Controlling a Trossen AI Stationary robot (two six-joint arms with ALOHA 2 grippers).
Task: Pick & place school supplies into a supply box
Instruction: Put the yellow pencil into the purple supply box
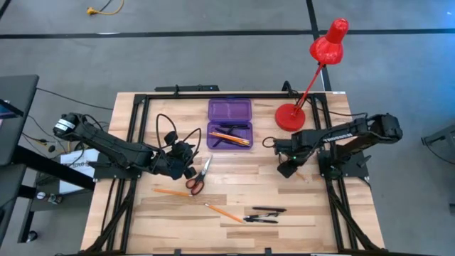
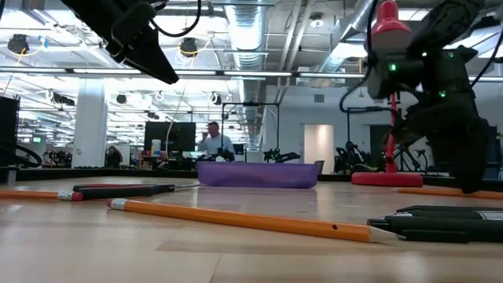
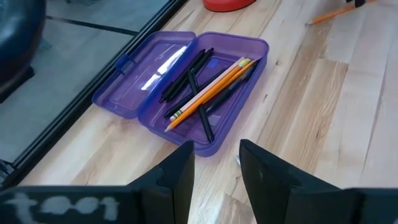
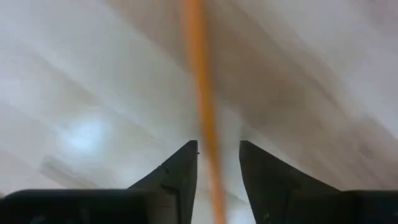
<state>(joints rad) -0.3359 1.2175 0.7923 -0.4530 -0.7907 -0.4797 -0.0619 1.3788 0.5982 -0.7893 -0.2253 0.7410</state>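
The purple supply box (image 1: 229,122) lies open at the table's far middle, its tray (image 3: 205,102) holding orange pencils and black pens. My left gripper (image 1: 188,162) hovers open above the red-handled scissors (image 1: 199,176), raised off the table (image 2: 149,55) and facing the box. My right gripper (image 1: 288,169) is low at the table's right, open, with its fingers on either side of an orange pencil (image 4: 202,93) that lies flat on the wood (image 2: 448,190). Whether they touch it, I cannot tell. No triangular ruler shows.
Two loose pencils (image 1: 173,192) (image 1: 224,212) and black pens (image 1: 264,215) lie near the table's near edge. The red desk lamp stands with its base (image 1: 290,116) right of the box, between the box and my right arm. A person sits in the room beyond the table (image 2: 212,141).
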